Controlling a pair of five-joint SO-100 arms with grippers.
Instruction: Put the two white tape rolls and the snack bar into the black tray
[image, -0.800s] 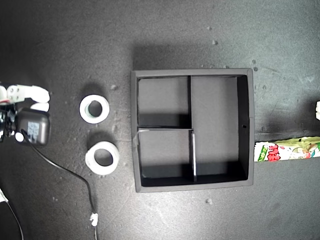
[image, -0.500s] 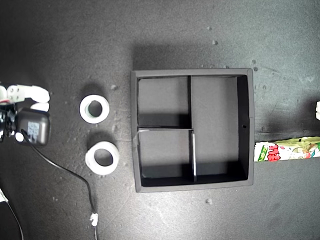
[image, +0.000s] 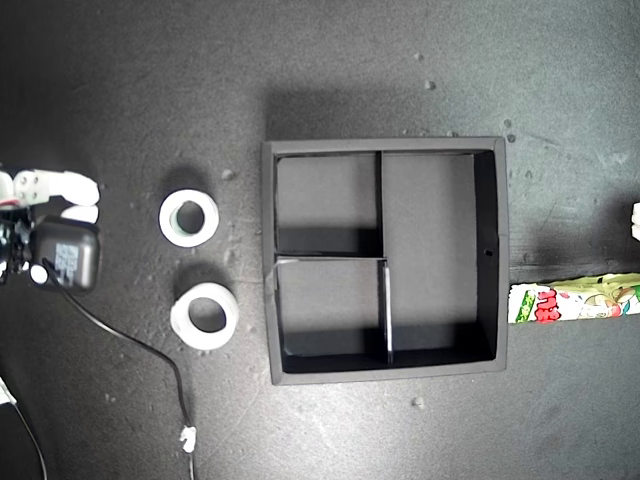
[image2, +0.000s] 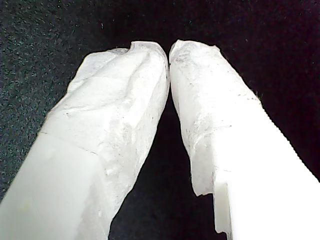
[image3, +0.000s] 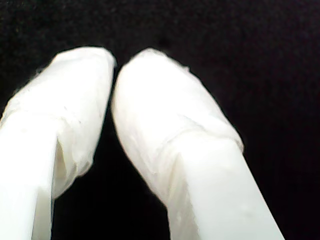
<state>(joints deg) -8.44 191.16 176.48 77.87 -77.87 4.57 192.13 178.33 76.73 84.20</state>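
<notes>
The black tray (image: 268, 300) sits mid-table in the exterior view, and nothing lies in its compartments. Two white tape rolls lie flat off its side toward the exterior view's left: one (image: 189, 218) farther up, the other (image: 205, 315) below it. The snack bar (image: 572, 301) lies at the exterior view's right edge, partly cut off. My first gripper (image2: 169, 50) is shut over bare black surface, holding nothing. My second gripper (image3: 115, 62) is shut too, with nothing in it. The wrist views do not show which arm is which.
An arm with white fingers (image: 70, 186) and a black camera block (image: 68, 255) rests at the exterior view's left edge, beside the upper roll. Its cable (image: 130, 345) trails toward the bottom. A white bit of another arm (image: 636, 220) shows at the right edge.
</notes>
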